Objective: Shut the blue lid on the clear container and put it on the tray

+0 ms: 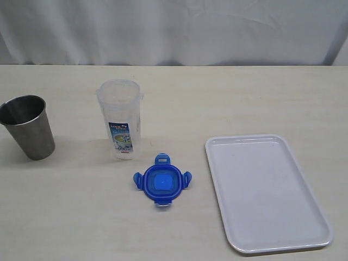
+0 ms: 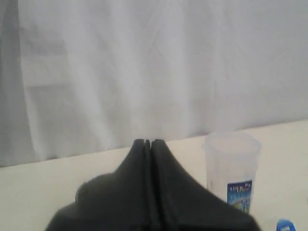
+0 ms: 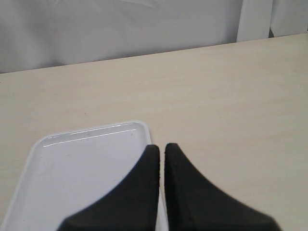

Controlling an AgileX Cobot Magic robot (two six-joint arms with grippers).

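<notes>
The clear container stands upright and open-topped on the table, its blue-and-white label facing the exterior camera. The blue lid lies flat on the table just in front of it, flaps spread. To the right lies the white tray with nothing on it. Neither arm shows in the exterior view. My left gripper is shut and holds nothing; the clear container stands beyond it to one side, with a corner of the blue lid at the frame edge. My right gripper is shut and holds nothing, hanging over the tray's edge.
A tapered steel cup stands at the left of the table. A white curtain hangs behind the table's far edge.
</notes>
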